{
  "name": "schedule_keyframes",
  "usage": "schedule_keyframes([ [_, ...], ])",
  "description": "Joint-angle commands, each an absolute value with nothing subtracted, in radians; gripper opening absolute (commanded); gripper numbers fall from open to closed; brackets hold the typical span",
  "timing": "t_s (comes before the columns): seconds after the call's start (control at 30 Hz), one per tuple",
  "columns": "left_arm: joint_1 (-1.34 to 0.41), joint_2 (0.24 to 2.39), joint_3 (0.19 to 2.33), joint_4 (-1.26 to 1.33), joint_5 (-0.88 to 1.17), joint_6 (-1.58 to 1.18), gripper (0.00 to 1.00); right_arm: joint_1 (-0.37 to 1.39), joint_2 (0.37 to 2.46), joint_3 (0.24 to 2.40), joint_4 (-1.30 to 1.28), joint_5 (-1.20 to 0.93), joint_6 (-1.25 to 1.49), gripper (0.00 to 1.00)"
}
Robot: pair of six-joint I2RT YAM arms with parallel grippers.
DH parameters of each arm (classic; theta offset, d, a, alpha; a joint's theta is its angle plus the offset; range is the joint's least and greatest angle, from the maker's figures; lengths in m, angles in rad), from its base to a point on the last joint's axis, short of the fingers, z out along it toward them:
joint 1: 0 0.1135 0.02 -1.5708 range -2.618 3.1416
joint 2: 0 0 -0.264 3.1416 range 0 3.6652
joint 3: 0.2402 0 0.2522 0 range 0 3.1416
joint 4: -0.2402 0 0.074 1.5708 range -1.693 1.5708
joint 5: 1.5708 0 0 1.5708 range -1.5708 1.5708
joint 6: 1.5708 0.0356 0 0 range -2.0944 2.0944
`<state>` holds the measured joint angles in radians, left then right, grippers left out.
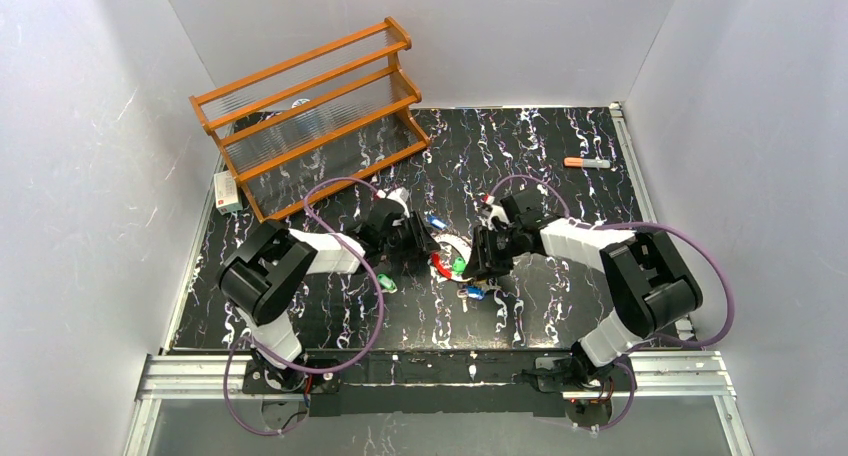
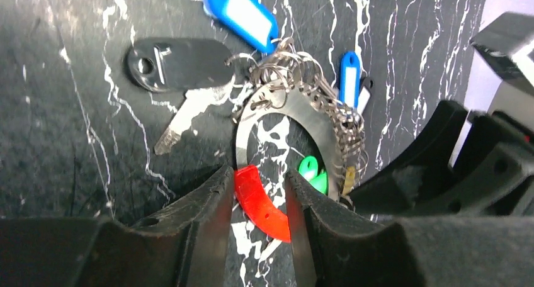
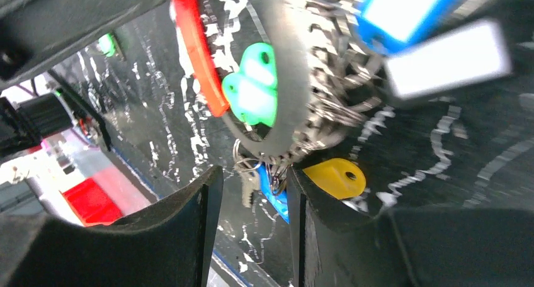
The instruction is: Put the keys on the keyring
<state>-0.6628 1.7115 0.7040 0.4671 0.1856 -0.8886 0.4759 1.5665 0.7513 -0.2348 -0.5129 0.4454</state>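
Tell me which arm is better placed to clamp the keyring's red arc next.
Left. The left gripper straddles the red arc of the keyring; the right gripper sits at its fringe of small rings.

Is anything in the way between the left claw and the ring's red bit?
Nothing visible is in the way. The red plastic arc of the flat silver metal keyring sits right between the black fingers of the left gripper.

One camera looks down from high up behind both arms (image 1: 300, 261) at the whole table (image 1: 560, 306), and each wrist camera peeks very close between its own fingers (image 2: 201, 230) at the same keyring (image 2: 315, 120).
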Motion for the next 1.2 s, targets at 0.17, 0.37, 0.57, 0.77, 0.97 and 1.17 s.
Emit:
schedule_keyframes([
  [0.17, -0.652, 1.737, 0.834, 0.287, 0.134, -0.740, 0.37, 0.566, 1.566, 0.781, -0.119, -0.564, 0.526, 0.51],
  [0.37, -0.652, 1.650, 0.805, 0.222, 0.107, -0.693, 0.41, 0.566, 1.478, 0.829, -0.224, -0.385, 0.445, 0.55],
  [0.57, -0.652, 1.507, 0.681, 0.260, 0.116, -0.686, 0.44, 0.565, 1.376, 0.832, -0.199, -0.317, 0.353, 0.58],
  [0.77, -0.651, 1.377, 0.543, 0.387, 0.159, -0.739, 0.44, 0.564, 1.358, 0.839, -0.202, -0.277, 0.346, 0.54],
  [0.97, -0.651, 1.283, 0.473, 0.444, 0.162, -0.731, 0.44, 0.563, 1.197, 0.690, 0.002, -0.269, 0.301, 0.53],
  [1.17, -0.653, 1.283, 0.497, 0.456, 0.222, -0.714, 0.43, 0.564, 1.128, 0.619, 0.082, -0.275, 0.277, 0.54],
])
